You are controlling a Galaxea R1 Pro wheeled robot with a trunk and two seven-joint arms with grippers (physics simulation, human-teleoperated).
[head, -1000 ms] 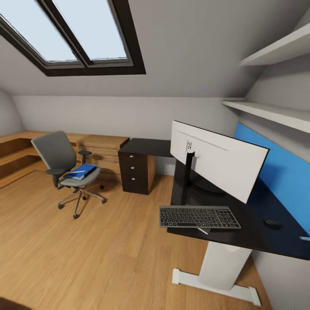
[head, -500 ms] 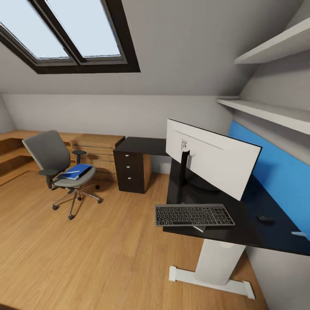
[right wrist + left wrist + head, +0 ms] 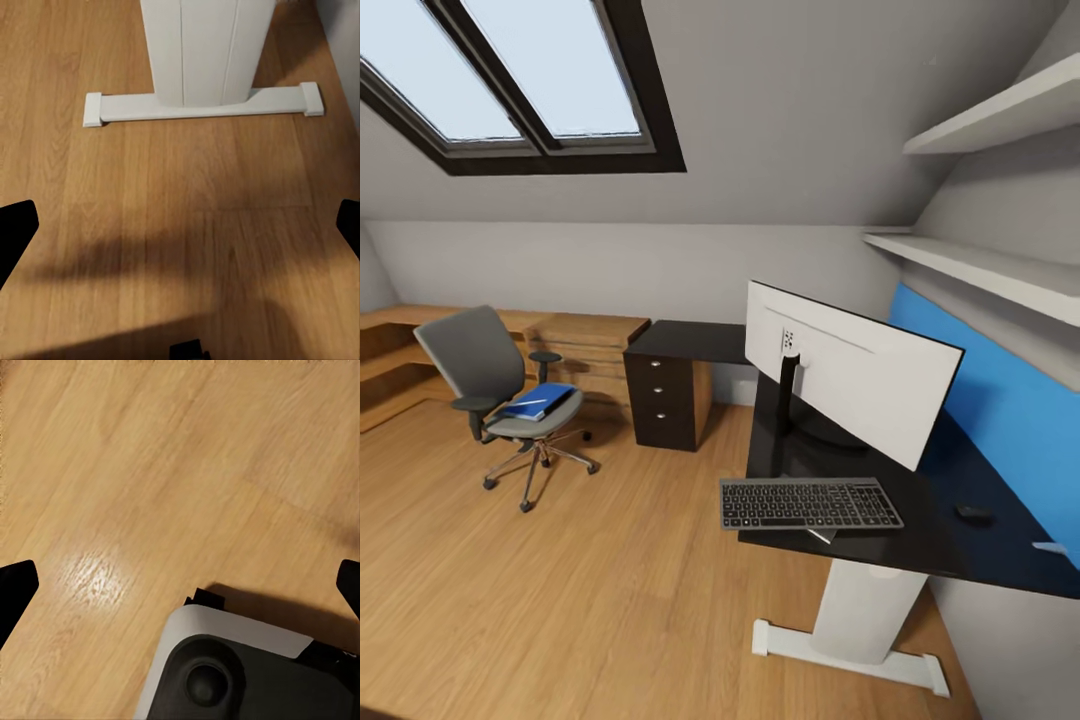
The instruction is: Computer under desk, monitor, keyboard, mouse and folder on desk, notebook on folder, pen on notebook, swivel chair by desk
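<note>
Left gripper [image 3: 180,585] and right gripper [image 3: 180,232]: fingertips spread wide at the frame edges, nothing between them, both aimed at the floor [image 3: 610,600]; right wrist faces the desk's white leg [image 3: 202,52]. Step, judged: approach, no grasp yet. Folder [image 3: 538,400] lies on chair [image 3: 490,385], well apart from desk [image 3: 920,530] w/ monitor [image 3: 850,385] and keyboard [image 3: 810,503]. Next move calls for driving to the chair.

desk [image 3: 920,545] — monitor [image 3: 850,375], keyboard [image 3: 810,503] | floor [image 3: 610,590] — swivel chair [image 3: 500,390]
</note>
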